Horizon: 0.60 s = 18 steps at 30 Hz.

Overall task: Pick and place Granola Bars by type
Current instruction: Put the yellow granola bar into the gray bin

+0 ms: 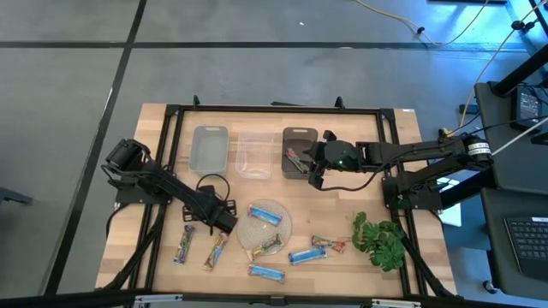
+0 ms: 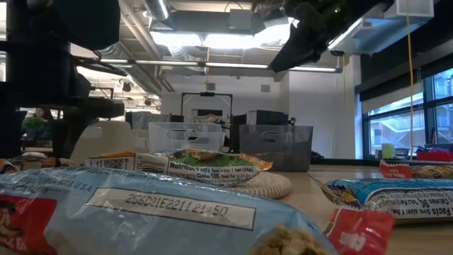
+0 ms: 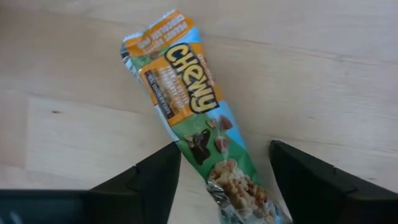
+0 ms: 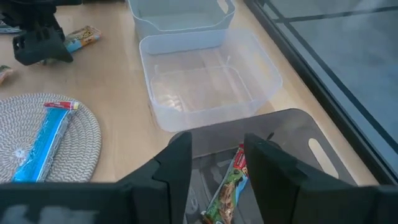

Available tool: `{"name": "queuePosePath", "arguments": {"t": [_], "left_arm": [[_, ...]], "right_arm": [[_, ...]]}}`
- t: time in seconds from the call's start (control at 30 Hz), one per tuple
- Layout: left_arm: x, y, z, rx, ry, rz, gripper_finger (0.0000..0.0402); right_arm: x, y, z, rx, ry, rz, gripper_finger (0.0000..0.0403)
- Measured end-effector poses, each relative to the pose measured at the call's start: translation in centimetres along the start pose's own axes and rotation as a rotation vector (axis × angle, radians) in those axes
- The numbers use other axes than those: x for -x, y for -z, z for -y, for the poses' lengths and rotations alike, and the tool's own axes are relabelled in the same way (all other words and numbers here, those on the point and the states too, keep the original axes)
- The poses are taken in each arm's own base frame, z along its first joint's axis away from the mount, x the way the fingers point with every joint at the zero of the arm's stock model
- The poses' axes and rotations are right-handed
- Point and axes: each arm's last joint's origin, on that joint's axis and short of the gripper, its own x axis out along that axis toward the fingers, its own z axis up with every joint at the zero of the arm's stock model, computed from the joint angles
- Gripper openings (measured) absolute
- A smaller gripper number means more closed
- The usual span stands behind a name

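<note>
Left wrist view: orange-green bar [image 3: 199, 118] on the surface reads "CHEWY" in big yellow letters; smaller print above and beside it too small to read.

Low view: nearest blue wrapper [image 2: 141, 212] has a white strip w/ code approx. "256021E2211 21:50" and "USA" at its upper edge. Bar on the woven mat [image 2: 205, 167] shows "Nutrition" + serving line, partly legible. Blue bar at right [image 2: 396, 193] reads "Facts".

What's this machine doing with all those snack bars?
It is sorting granola bars by type into bins. The right hand, open, hovers over the dark bin, where one bar already lies. The left hand, open, straddles a gold-and-green bar on the table. The clear bin is empty.
</note>
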Motion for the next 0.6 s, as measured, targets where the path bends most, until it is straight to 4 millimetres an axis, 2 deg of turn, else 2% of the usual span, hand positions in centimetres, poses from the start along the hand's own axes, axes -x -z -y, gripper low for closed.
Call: {"name": "queuePosePath", "arguments": {"t": [0.27, 0.47, 0.6], "left_arm": [[-0.01, 0.05, 0.09, -0.046, 0.01, 0.0, 0.0173], [-0.01, 0.04, 0.08, -0.149, 0.009, 0.002, 0.0137], [0.03, 0.02, 0.05, -0.157, 0.009, -0.001, 0.0119]], "right_arm": [[0.0, 0.0, 0.0, 0.0, 0.0, 0.0, 0.015], [0.0, 0.0, 0.0, 0.0, 0.0, 0.0, 0.015], [0.0, 0.0, 0.0, 0.0, 0.0, 0.0, 0.015]]}}
